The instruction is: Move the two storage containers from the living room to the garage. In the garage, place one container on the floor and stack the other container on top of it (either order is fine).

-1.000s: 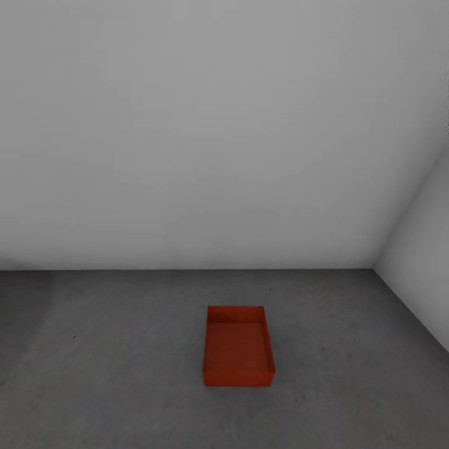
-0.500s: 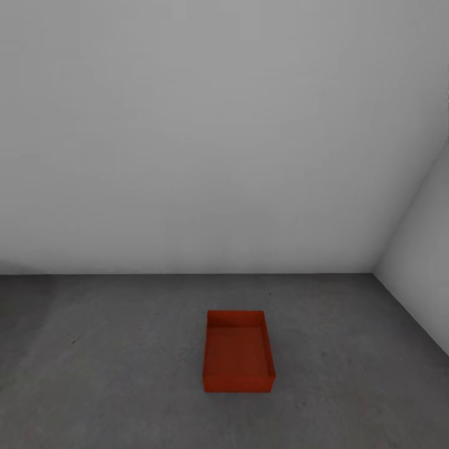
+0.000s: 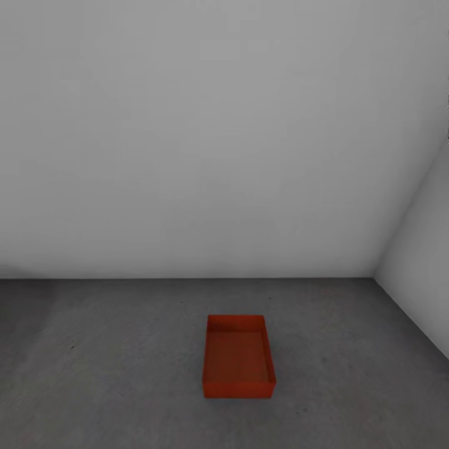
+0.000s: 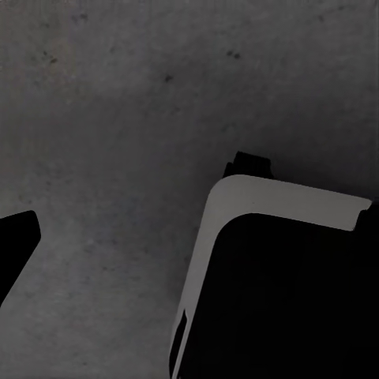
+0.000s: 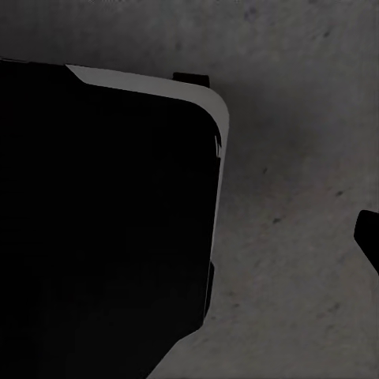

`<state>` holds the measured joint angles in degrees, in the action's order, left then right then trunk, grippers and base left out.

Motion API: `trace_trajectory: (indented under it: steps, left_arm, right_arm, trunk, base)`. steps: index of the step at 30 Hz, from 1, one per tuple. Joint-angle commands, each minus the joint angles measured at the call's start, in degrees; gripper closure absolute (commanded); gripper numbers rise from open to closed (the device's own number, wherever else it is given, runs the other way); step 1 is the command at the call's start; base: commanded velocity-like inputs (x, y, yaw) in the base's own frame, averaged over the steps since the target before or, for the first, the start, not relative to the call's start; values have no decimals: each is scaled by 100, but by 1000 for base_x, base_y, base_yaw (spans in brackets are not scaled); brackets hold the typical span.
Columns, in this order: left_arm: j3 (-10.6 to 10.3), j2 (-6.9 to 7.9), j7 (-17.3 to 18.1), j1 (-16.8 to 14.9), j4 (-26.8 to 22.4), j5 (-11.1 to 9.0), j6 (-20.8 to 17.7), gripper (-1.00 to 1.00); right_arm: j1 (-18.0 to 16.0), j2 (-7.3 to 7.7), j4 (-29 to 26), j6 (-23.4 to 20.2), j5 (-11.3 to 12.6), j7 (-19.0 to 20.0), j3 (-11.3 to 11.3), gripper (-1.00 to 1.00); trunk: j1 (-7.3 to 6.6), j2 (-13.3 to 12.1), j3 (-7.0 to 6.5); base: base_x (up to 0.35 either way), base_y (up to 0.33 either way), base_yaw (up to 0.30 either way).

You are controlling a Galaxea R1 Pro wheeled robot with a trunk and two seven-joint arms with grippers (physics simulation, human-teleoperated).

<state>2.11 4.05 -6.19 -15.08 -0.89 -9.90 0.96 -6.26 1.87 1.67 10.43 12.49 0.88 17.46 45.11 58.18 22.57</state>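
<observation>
Bin [image 3: 239,357], red-orange and open-topped, is seen in the head view resting flat on the dark grey concrete floor [image 3: 112,374], a little right of centre and low in the frame. Its long side runs away from the camera. The inside is in shade, and nothing can be made out in it. Only one bin is counted here, and nothing is stacked on it. It is set well apart from the light grey back wall [image 3: 187,137], and well apart too from the side wall [image 3: 424,268] that is cut off at the right edge. The corner where the two walls meet is seen beyond the bin, to its right.

In the left wrist view, mottled floor [image 4: 118,118] is seen from close above, and much of the frame is blocked by a large dark body with a pale rounded rim [image 4: 237,205], which cannot be identified with certainty. A black sliver [image 4: 16,245], cut off at the frame's edge, may be a fingertip, though that cannot be told.

In the right wrist view much the same is met: rough floor [image 5: 300,118], a big black mass with a pale edge [image 5: 205,103], and a small dark tip [image 5: 369,237] clipped by the border.

Whether either gripper is spread or closed cannot be told, since the fingers are not clearly shown. Nothing is seen held.
</observation>
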Motion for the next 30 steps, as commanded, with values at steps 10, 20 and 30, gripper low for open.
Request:
trace_trajectory:
  steps: [10, 20, 30]
  left_arm:
    - [18, -1, -5, -2, 1, -29, 10, -100]
    - [18, -1, -5, -3, 1, -29, 10, -100]
    - [18, -1, -5, -1, 1, -29, 10, -100]
  right_arm:
    - [-7, 6, 18, 40, -3, 17, 87, -100]
    - [-7, 4, 18, 48, -1, 18, 91, -100]
    - [-7, 7, 18, 56, -8, 18, 94, -100]
  trunk:
    - [0, 4, -88]
    - [0, 4, -182]
    - [0, 4, -275]
  base:
    - [0, 0, 0]
    - [0, 0, 0]
    - [0, 0, 0]
